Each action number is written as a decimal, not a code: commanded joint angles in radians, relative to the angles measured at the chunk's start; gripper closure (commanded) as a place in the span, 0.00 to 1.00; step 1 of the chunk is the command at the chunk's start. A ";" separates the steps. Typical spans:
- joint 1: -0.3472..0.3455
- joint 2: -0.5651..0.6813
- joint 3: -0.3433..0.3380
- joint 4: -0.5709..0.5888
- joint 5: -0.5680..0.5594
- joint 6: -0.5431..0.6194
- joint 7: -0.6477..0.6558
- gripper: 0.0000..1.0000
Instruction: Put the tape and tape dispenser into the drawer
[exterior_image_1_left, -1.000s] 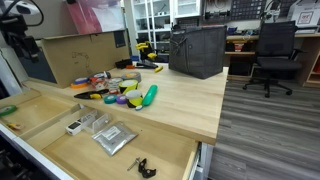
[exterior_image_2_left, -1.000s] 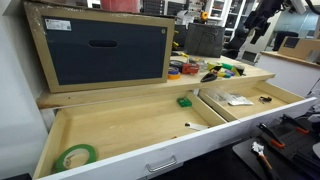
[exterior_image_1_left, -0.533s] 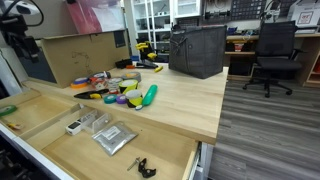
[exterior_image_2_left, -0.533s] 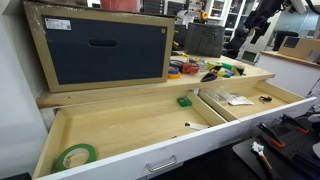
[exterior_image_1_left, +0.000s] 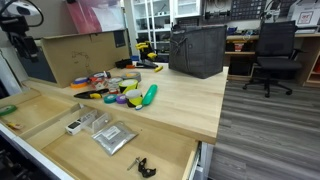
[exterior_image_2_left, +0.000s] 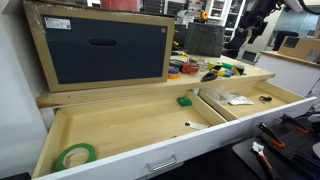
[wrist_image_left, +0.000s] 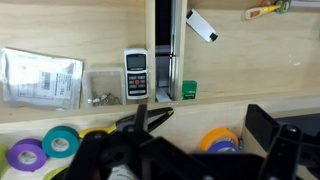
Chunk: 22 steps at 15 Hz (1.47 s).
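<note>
Drawer (exterior_image_2_left: 130, 132): pale plywood, wide, shallow, pulled open; a second open drawer sits beside it. Green tape roll (exterior_image_2_left: 75, 156): lies flat in one of the drawers, near a front corner. Tape dispenser (exterior_image_2_left: 190, 68): small, red, on the tabletop amid other rolls, near the edge above the drawer; detail unreadable.
</note>
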<state>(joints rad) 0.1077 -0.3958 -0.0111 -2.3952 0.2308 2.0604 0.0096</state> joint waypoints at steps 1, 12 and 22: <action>-0.018 0.076 0.045 0.092 0.015 -0.039 0.121 0.00; -0.068 0.327 0.068 0.325 -0.020 -0.050 0.470 0.00; -0.031 0.603 0.052 0.565 -0.077 -0.095 0.666 0.00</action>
<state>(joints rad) 0.0613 0.1319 0.0456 -1.9313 0.1762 2.0206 0.6109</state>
